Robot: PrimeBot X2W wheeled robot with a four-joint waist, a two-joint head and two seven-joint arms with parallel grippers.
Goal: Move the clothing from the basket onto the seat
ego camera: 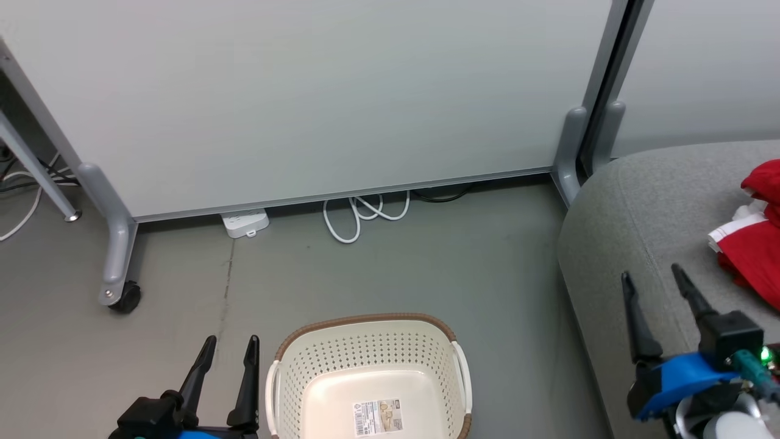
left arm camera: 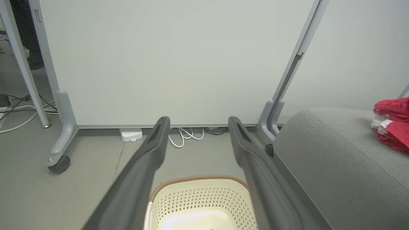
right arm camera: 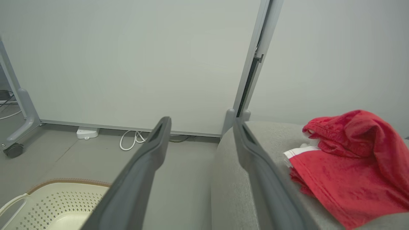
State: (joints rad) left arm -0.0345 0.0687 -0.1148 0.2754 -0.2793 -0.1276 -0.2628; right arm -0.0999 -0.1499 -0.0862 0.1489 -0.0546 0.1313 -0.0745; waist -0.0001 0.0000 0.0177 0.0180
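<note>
Left pincer (ego camera: 231,339) and right pincer (ego camera: 650,272) gape empty; clothes (ego camera: 752,256) lie on the seat (ego camera: 640,201) at three o'clock, so it looks like there's still something to grab.

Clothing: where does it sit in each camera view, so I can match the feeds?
Head view: clothing at the right edge, on the seat.
Left wrist view: clothing at the right edge, mid-height, on the seat.
Right wrist view: clothing lower right, on the seat.
Shared landmark: looped white cable under the partition.

Perforated smooth plastic basket (ego camera: 372,360) with woven-look brown rim, paper label (ego camera: 378,416) inside, matt grey fabric seat (ego camera: 646,207), soft red cloth clothing (right arm camera: 348,159)
</note>
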